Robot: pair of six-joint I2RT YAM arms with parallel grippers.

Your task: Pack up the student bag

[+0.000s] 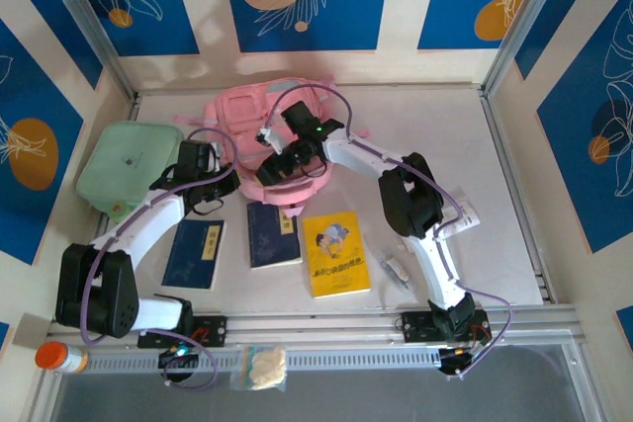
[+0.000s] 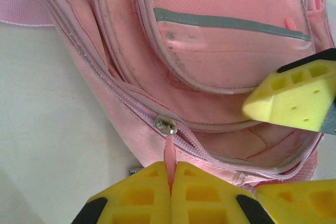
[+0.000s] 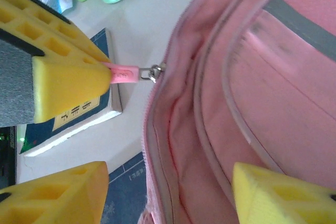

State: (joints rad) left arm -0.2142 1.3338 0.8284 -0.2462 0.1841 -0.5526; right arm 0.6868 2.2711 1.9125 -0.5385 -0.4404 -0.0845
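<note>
Left end effector [image 2: 170, 187] is closed tight on the pink zip pull [image 2: 169, 156], which is pinched flat between its yellow pads just below the silver slider [image 2: 165, 124]. The right end effector [image 3: 168, 198] stands open, one finger over the front pocket and the other low at the near side, so the lip of the main compartment lies between them without being clamped.

The student bag [image 1: 247, 106] lies flat at the far middle of the desk [image 1: 475, 145], front pockets up. Its main zip is partly undone, and pink lining shows inside the gap in the right wrist view.

The step in hand looks to be widening that opening. To do it well, the left arm should draw the pull along the line of the zip track, following its curve round the bag's edge. It should not drag outward or lift, since the thin tab could slip out of the foam pads. The right end effector would help most by closing on the fabric lip beside the slider and holding it against the pull, so the soft bag does not slide or bunch.

Two dark blue books [image 1: 195, 254], a yellow book [image 1: 334, 254] and a mint-green case [image 1: 124, 170] wait on the desk nearby. The mouth therefore needs to open wide enough for a flat book to enter.
</note>
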